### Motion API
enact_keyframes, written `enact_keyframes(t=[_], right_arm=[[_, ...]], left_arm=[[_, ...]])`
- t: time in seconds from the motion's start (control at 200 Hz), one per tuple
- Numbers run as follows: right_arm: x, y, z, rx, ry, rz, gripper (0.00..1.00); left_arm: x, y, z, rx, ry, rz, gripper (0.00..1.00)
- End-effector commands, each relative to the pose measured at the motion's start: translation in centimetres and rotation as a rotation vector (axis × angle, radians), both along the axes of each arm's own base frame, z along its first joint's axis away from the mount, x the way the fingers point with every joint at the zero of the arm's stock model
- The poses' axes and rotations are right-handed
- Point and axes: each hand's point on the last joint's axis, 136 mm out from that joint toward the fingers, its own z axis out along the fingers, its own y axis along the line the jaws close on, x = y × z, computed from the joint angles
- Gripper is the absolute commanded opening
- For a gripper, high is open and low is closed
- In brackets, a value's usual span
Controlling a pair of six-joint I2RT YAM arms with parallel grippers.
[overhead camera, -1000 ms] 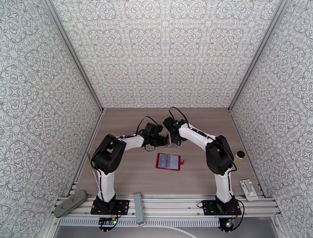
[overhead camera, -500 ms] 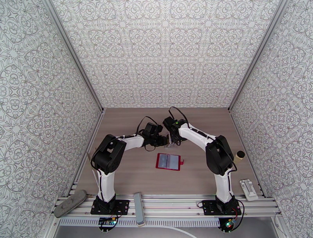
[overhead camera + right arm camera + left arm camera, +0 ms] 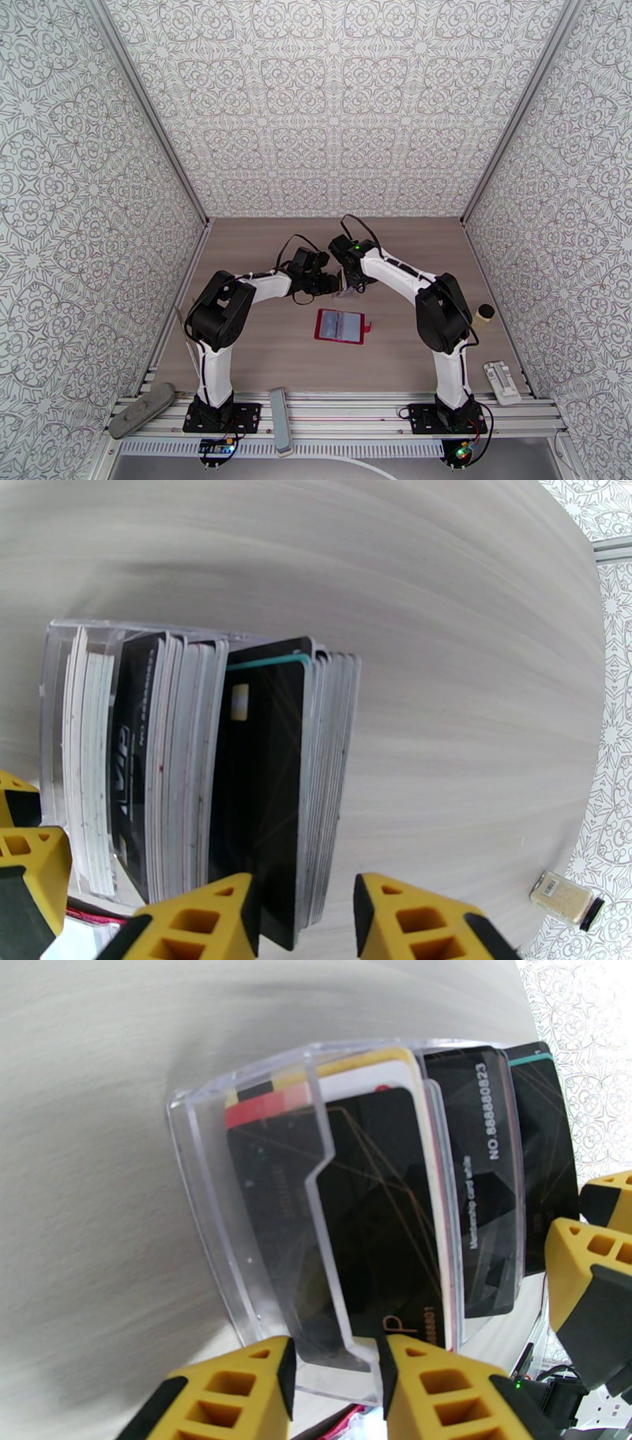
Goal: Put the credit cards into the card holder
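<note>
Right wrist: right claw (image 3: 304,892), jaws apart, is straddling credit cards (image 3: 261,780); left claw (image 3: 333,1356) pinching clear case (image 3: 197,1165); next prob needing squeeze, lift-out twd card holder (image 3: 340,325)

Honestly the clear case (image 3: 201,1181) is looking like glossy hard plastic, the credit cards (image 3: 265,796) are showing smooth, slightly shiny plastic, and the surface (image 3: 474,638) is looking matt, pale woodgrain.

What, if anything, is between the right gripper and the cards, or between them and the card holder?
Nothing visible. The right gripper straddles the end cards of the stack in the clear case, pinched by the left gripper. The card holder lies open on the table, apart from both grippers.
</note>
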Motion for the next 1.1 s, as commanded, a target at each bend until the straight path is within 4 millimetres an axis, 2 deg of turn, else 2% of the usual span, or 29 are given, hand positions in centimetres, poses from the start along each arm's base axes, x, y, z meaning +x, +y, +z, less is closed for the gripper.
enact_keyframes(t=[0.0,0.245,0.675,1.095], right_arm=[[0.2,-0.8,1.2,-0.045,-0.02,-0.004,0.35],[0.2,-0.7,1.2,-0.039,-0.015,-0.001,0.31],[0.0,-0.2,1.2,-0.013,-0.006,0.003,0.19],[-0.2,0.1,1.9,-0.001,-0.015,0.014,0.17]], left_arm=[[-0.4,0.7,-2.1,0.034,0.06,0.009,0.34],[-0.4,0.6,-2.1,0.032,0.06,0.01,0.34],[-0.4,0.7,-2.1,0.031,0.062,0.01,0.34],[-0.4,0.6,-2.2,0.031,0.063,0.008,0.34]])
